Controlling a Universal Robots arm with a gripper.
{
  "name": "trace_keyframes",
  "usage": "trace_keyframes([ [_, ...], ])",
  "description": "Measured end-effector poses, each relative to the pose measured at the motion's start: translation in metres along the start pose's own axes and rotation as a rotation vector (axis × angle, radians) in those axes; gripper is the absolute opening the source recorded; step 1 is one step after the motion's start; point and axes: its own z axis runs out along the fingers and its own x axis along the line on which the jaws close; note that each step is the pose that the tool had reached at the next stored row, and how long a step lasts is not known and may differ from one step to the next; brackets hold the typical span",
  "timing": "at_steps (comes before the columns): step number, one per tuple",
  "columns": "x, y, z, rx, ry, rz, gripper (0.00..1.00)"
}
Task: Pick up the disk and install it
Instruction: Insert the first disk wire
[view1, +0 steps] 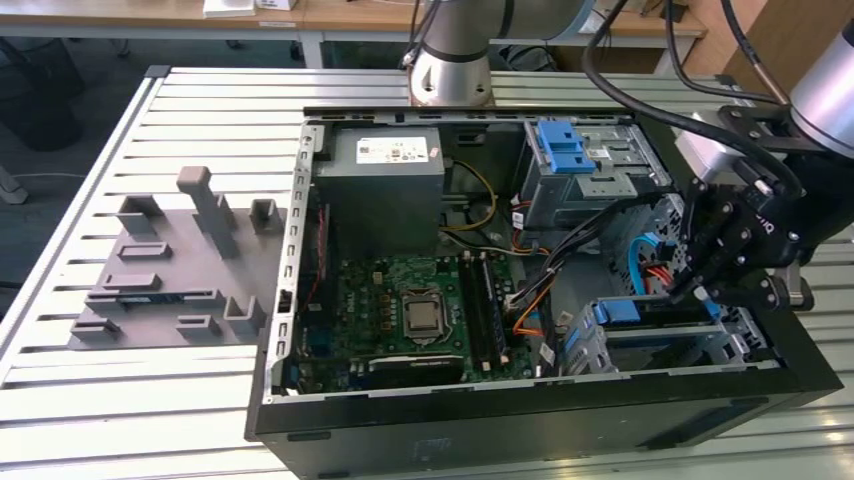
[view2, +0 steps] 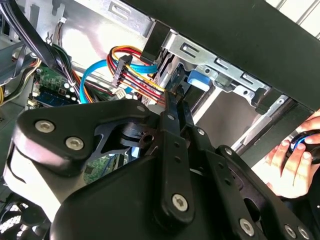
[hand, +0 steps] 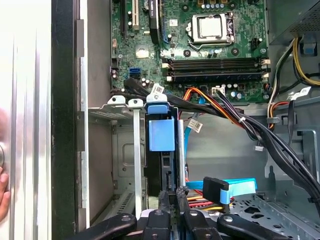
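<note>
The disk (hand: 160, 167) stands edge-on in a slot of the metal drive cage (hand: 116, 102) at the case's near corner on the exterior view's right. It shows as a dark slab with a blue plastic rail end (hand: 162, 132). That blue end also appears in the exterior view (view1: 617, 312) and the second wrist view (view2: 202, 80). My gripper (view1: 687, 293) hangs just above the cage. Its slim black fingers (view2: 170, 120) lie close together, tips near the red and yellow cables. In the first wrist view the gripper (hand: 172, 196) sits close over the disk's edge, with that edge between the fingers.
The open computer case (view1: 534, 420) lies on a slatted table, with the motherboard (view1: 414, 310), a grey power-supply box (view1: 387, 180) and an upper cage with a blue latch (view1: 567, 150). Cable bundles (hand: 240, 125) cross beside the cage. A person's hand (view2: 287, 165) rests outside the case wall. A grey fixture (view1: 174, 260) is on the exterior view's left.
</note>
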Motion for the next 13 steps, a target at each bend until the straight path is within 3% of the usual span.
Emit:
trace_keyframes([
  [13, 0.0001, -0.0001, 0.001, -0.0003, -0.0004, 0.0, 0.18],
])
